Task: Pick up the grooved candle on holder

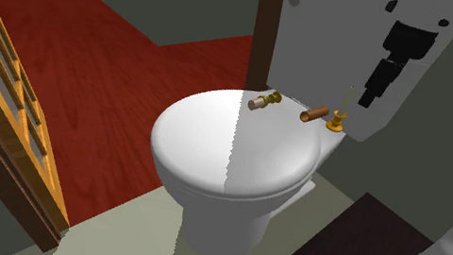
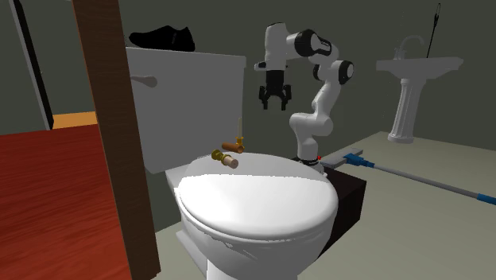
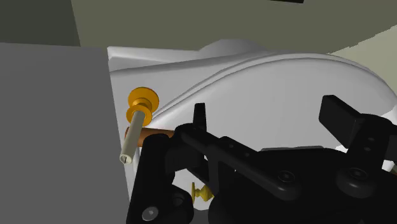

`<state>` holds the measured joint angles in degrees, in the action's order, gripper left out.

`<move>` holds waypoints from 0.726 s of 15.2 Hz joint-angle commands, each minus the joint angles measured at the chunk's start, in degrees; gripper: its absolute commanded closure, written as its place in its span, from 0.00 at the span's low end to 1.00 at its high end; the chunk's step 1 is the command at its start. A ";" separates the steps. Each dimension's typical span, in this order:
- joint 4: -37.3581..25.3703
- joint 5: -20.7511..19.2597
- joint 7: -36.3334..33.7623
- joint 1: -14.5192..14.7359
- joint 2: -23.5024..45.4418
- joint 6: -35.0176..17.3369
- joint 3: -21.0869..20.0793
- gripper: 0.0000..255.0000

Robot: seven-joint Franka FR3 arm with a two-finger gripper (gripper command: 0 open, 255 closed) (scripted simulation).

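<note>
In the shoulder view the claw (image 1: pixel 370 99) is out of sight. The grooved candle (image 1: pixel 344 104), a thin pale taper, is standing upright in a small gold holder (image 1: pixel 336 125) on the ledge behind the toilet lid (image 1: pixel 230 151). A brown candle (image 1: pixel 314 114) is lying just beside the holder at nine o'clock, and a beige candle (image 1: pixel 261 102) is lying farther along the same way. In the second exterior view the claw (image 2: pixel 276 103) is showing its fingers spread at one o'clock, well above the taper (image 2: pixel 238 127), whose holder (image 2: pixel 238 144) is glinting like polished metal. In the wrist view the fingers are standing apart around nothing, and the taper (image 3: pixel 130 143) is rising from the round, stacked discs of its holder (image 3: pixel 141 105), close beside the brown candle (image 3: pixel 156 133). I am judging the taper to be light, stiff and brittle, and likely to snap or tip, with the holder smooth and slippery, so closing gently on the lower shaft just above the cup is looking safest
</note>
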<state>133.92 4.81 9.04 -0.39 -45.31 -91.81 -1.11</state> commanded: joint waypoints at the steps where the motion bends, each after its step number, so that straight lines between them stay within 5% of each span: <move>1: 0.00 0.00 0.00 0.00 0.00 0.00 0.00 0.00; 11: -3.79 -1.77 6.59 2.08 17.97 -17.79 -1.07 0.00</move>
<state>130.37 3.31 14.75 1.57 -29.02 -107.72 -2.24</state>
